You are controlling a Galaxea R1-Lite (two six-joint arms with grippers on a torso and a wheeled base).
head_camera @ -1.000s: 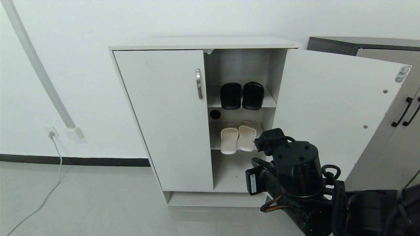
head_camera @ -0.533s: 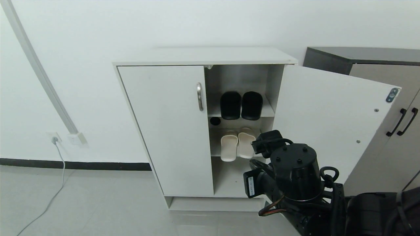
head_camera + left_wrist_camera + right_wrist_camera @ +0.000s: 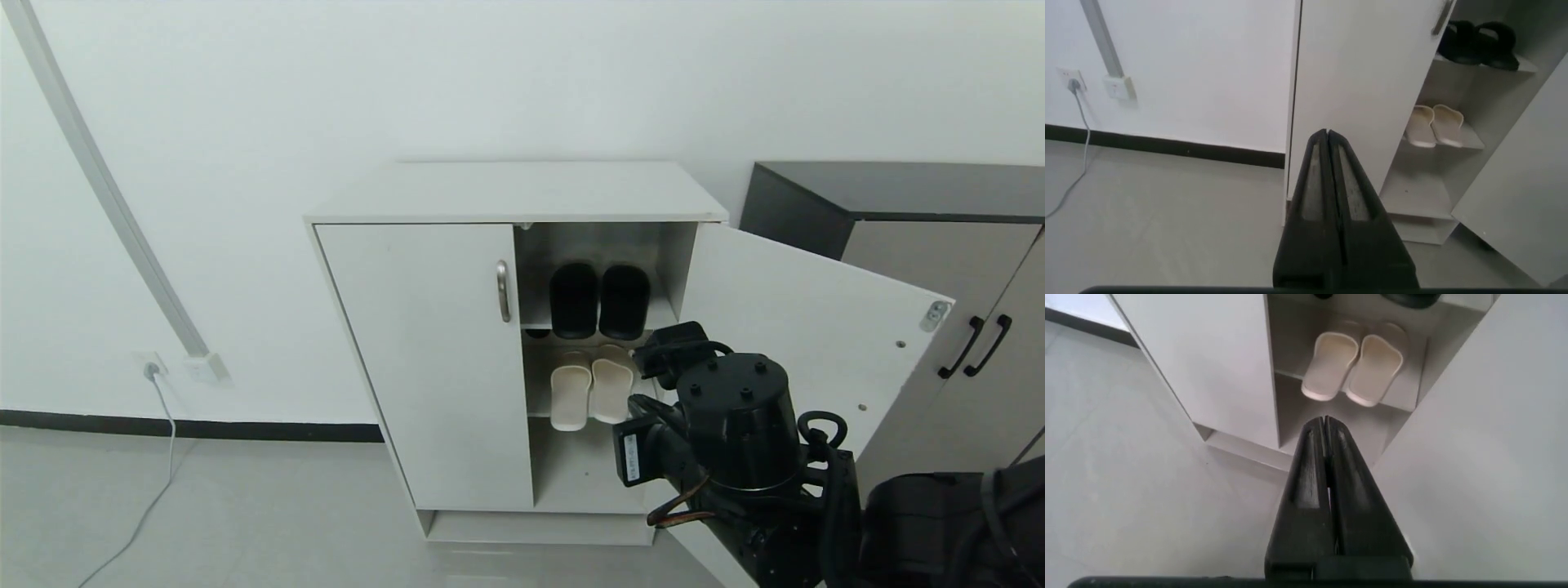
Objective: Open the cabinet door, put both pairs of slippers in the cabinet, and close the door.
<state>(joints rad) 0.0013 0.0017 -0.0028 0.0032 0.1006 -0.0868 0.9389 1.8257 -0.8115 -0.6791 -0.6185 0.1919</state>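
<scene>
Cabinet (image 3: 424,367) stands against the far wall, its right door (image 3: 800,327) standing open. Black slippers (image 3: 600,300) sit on the upper shelf, and beige slippers (image 3: 591,384) sit on the shelf below. Left gripper (image 3: 1328,137) and right gripper (image 3: 1325,423): fingers pressed together, holding nothing.

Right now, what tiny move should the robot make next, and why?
Probably bring the shut, empty right pincer to the edge of the open door and push it closed: the black slippers and the white slippers already sit on shelves inside the cabinet.
</scene>
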